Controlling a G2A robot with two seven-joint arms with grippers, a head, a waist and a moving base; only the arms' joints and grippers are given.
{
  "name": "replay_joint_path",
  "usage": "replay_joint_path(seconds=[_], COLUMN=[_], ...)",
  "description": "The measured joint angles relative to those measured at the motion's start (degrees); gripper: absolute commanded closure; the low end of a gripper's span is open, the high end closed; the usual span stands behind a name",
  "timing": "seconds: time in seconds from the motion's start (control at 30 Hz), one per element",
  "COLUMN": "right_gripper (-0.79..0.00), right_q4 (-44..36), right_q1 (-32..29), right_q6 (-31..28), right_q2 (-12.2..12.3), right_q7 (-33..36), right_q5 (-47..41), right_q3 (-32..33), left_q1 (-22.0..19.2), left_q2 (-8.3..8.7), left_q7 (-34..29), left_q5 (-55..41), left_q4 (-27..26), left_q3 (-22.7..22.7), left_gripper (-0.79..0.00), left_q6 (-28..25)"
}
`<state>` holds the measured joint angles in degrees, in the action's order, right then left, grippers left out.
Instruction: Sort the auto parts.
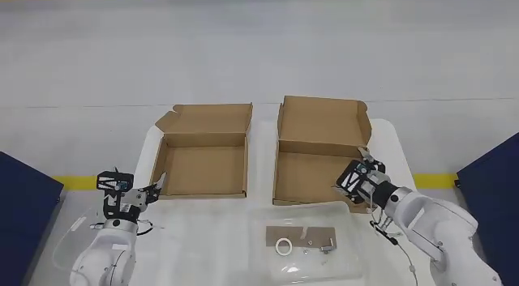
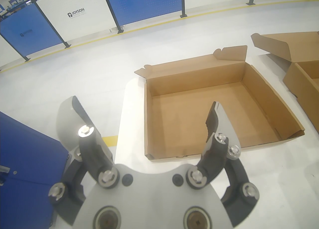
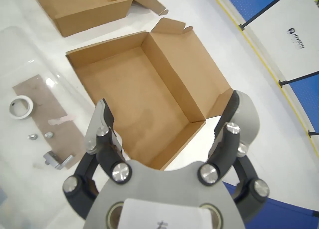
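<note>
The left gripper hangs with its fingers spread wide and nothing between them, just off the 8 o'clock corner of the left box, whose bare cardboard floor fills the space ahead of it in the left wrist view. The right gripper is likewise released and carries nothing. It sits over the 4 o'clock corner of the right box, and its wrist view looks between the fingers onto that box's bare floor. Both boxes stand side by side with their lids folded back toward 12 o'clock, and no part lies in either. At 6 o'clock of the right box, between the two arms, a clear tray holds a brown card with all the parts on or beside it: a metal ring toward 9 o'clock, two small nuts near the middle, and a metal bracket toward 3 o'clock. By this, the sorting seems not yet begun: every part is left to pick and drop into a box.
</note>
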<state>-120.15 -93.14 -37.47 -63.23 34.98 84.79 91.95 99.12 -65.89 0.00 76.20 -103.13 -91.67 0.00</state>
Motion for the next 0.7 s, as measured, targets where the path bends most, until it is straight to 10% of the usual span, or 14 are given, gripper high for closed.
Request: replay_joint_path(seconds=[0.13, 0.47, 0.7], right_gripper=[-0.785, -0.785, -0.785], right_q4=[-1.6, -3.9, -6.9], right_q1=[1.8, 1.8, 4.0], right_q6=[-0.3, -3.1, -11.1], right_q2=[0.0, 0.3, 1.3], right_q7=[11.2, 10.2, 21.3], right_q5=[-3.7, -3.2, -8.6], right_q3=[-0.9, -1.4, -3.9], left_q1=[0.0, 0.0, 0.0], left_q2=[0.00, 0.00, 0.00], left_q7=[0.0, 0.0, 0.0], left_q5=[0.0, 0.0, 0.0], left_q4=[0.0, 0.0, 0.0], left_q3=[0.0, 0.0, 0.0], left_gripper=[-0.785, -0.785, -0.785], left_q6=[0.0, 0.0, 0.0])
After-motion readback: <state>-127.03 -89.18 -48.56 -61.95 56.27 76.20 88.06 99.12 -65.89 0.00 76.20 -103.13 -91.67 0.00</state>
